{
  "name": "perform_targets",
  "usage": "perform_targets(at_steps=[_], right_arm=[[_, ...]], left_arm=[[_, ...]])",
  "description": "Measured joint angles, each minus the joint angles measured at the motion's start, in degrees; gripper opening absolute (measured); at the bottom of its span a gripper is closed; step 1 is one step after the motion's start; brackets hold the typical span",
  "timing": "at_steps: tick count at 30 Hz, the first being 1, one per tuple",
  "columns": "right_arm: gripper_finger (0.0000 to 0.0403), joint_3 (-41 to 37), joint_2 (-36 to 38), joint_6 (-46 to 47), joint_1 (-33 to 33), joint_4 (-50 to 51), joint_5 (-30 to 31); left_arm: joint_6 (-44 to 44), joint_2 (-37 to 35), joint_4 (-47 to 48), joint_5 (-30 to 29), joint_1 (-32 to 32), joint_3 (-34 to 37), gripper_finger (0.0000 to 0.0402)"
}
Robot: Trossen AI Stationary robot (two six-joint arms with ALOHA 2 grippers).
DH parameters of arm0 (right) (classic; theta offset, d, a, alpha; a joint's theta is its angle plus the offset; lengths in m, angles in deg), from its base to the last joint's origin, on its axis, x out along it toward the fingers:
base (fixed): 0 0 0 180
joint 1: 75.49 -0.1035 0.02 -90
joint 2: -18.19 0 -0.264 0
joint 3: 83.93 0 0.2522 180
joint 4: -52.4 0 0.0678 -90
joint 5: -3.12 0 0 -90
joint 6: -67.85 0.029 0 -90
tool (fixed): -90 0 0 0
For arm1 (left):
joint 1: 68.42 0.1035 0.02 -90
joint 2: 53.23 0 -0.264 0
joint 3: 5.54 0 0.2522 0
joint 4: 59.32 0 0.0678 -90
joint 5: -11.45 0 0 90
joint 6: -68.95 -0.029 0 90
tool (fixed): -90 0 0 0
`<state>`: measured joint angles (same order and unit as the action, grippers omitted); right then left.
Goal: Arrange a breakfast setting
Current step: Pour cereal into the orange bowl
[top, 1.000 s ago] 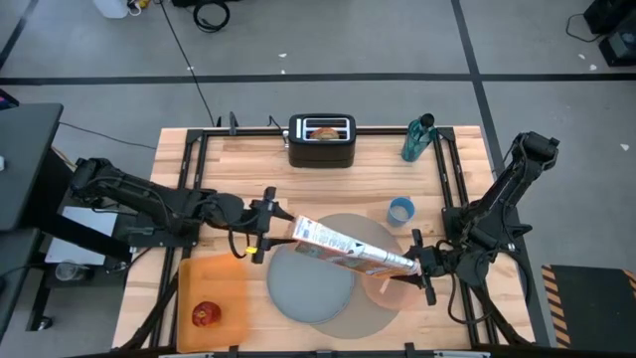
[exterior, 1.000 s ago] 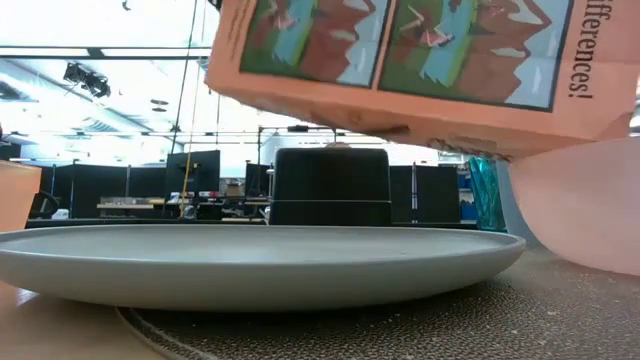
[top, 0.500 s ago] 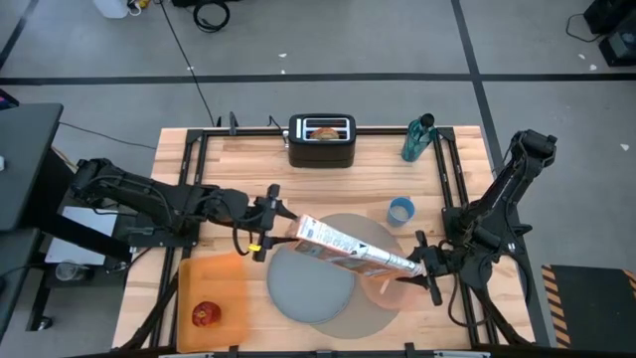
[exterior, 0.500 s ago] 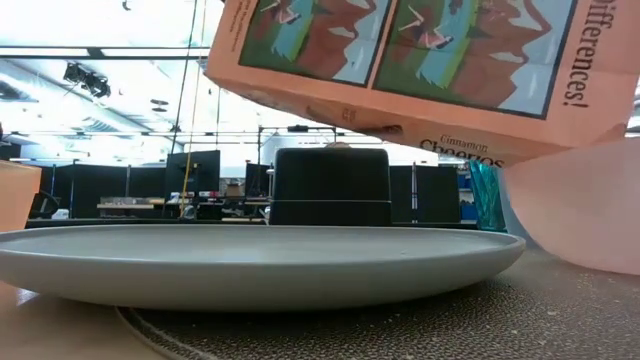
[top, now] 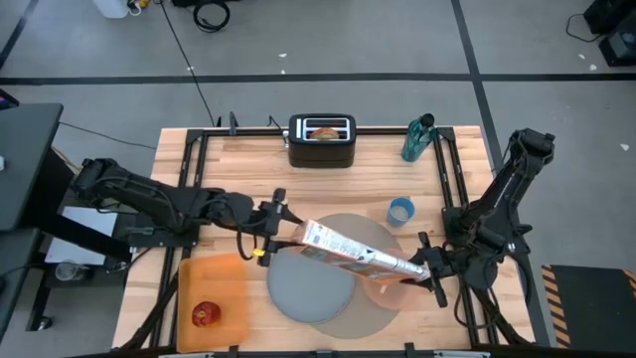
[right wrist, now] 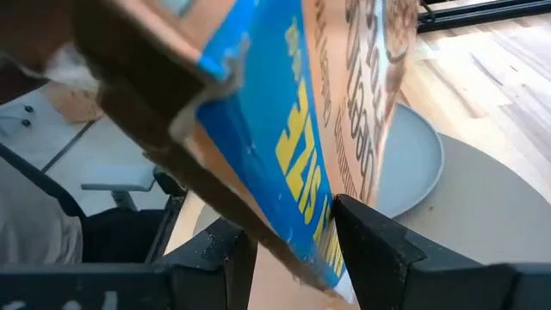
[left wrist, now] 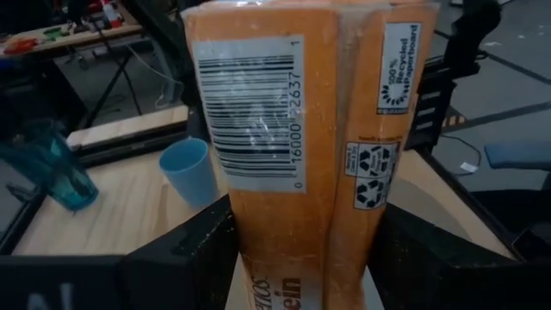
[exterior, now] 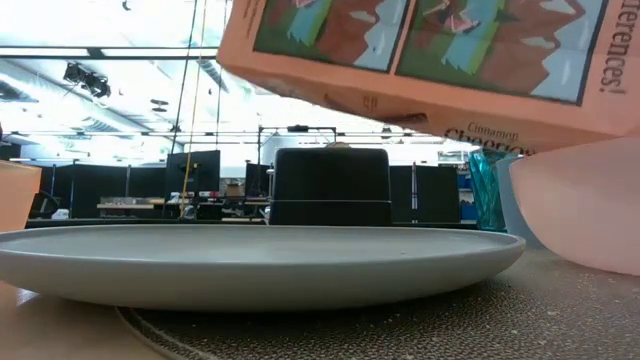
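From above we see our left gripper (top: 281, 229) clamped on a cereal box (top: 348, 251) tilted over the pink bowl (top: 390, 290) at the grey mat's (top: 383, 316) right edge. Our right gripper (top: 429, 267) grips the box's other end. The low view shows the plate (exterior: 260, 262) beneath the box.

The cereal box (top: 350, 253) covers only the upper part of the pink bowl (top: 393, 289) in the high view. No spoon can be made out. In the low view the box (exterior: 430, 55) and bowl (exterior: 585, 205) are cut off at the frame edges.
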<state>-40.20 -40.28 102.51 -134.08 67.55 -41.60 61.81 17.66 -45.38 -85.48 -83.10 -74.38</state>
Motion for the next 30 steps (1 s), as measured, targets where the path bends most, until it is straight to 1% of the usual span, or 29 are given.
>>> perform_targets(at_steps=[4,7,12,21,30], right_arm=[[0.0162,2.44,0.72,-0.14,-0.35,2.89,0.37],[0.0162,2.63,0.65,0.21,-0.27,4.37,0.59],[0.0162,2.63,0.52,5.65,-0.31,8.7,1.21],[0.0162,2.63,0.52,5.4,-1.0,9.2,1.35],[0.0162,2.76,0.52,5.05,-0.94,8.52,0.04]], left_arm=[[0.0,-0.02,0.75,0.27,-0.02,-0.98,0.0226],[0.3,0.32,1.82,0.23,0.0,-0.98,0.0226],[0.97,2.35,2.48,0.21,-0.27,-0.85,0.0226],[1.95,3.32,1.07,0.62,0.15,-0.82,0.0226],[0.0,3.32,-2.41,0.86,-0.02,-1.65,0.0226]])
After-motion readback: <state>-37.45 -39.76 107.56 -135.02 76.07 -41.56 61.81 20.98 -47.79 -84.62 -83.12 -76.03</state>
